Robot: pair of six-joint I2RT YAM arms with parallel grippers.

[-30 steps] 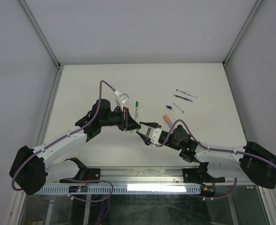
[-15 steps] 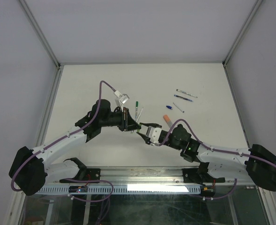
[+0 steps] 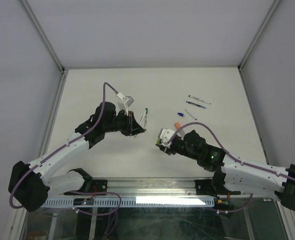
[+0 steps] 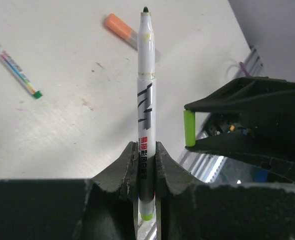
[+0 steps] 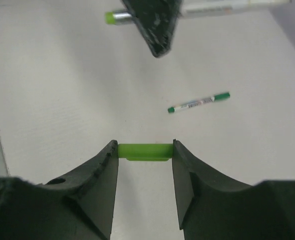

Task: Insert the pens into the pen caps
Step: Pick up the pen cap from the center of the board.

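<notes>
My left gripper (image 4: 145, 150) is shut on a white marker (image 4: 145, 95) with a lime green rear end; its bare tip points away from the camera. My right gripper (image 5: 145, 152) is shut on a lime green cap (image 5: 145, 151), pinched end to end between the fingers. The cap also shows in the left wrist view (image 4: 189, 128), to the right of the marker and apart from it. In the top view the left gripper (image 3: 137, 128) and right gripper (image 3: 159, 143) face each other above the table's middle, a small gap between them.
An orange cap (image 3: 178, 125) lies just beyond the right gripper. A green-tipped pen (image 5: 199, 102) lies on the table near the left gripper. Thin pens (image 3: 199, 99) and a blue cap (image 3: 182, 113) lie at the back right.
The two grippers were almost touching at the table's middle. The left one has drawn back with the marker, the right arm has shifted, and a gap has opened between them.
</notes>
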